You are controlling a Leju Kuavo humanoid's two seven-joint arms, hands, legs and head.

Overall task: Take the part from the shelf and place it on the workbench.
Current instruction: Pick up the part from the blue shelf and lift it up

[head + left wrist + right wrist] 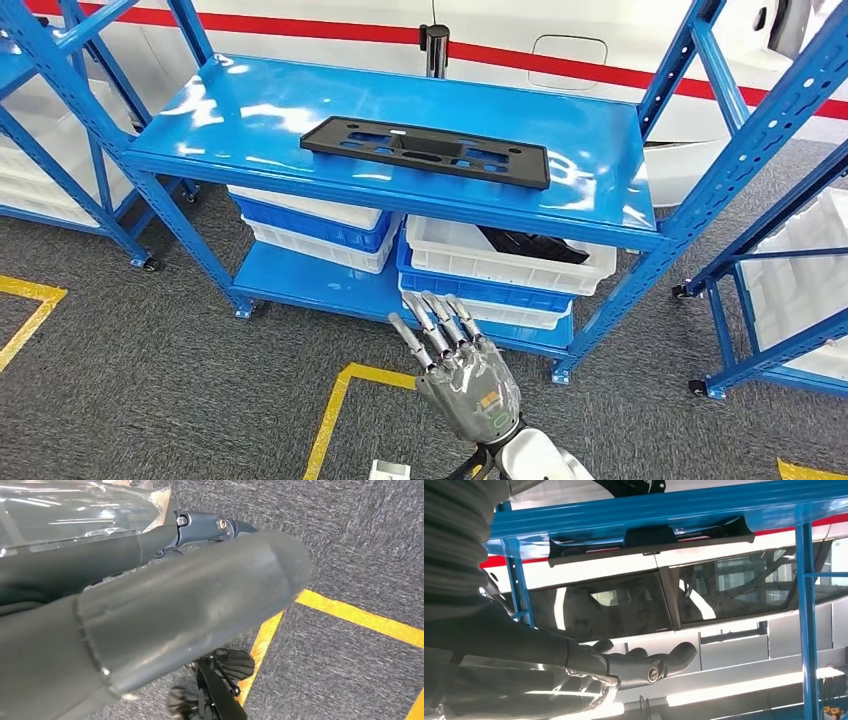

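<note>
The part point(425, 150), a flat black plate with cut-outs, lies on the shelf's point(250, 110) top deck, near the front edge and toward the right end, untouched. The right hand point(455, 365) is raised in front of the shelf, about level with the deck, fingers point(435, 325) straight, close together and holding nothing. The left hand point(150, 610) hangs over the carpet; whether its fingers are spread or curled cannot be told.

The step in hand looks like the reach. It would go best with the right hand rising above the front edge, then closing on the part's near long side, close to its middle so it lifts level.

Below, white and blue bins point(500, 270) are stacked on the lower deck; the right top one holds dark pieces point(530, 243).
</note>
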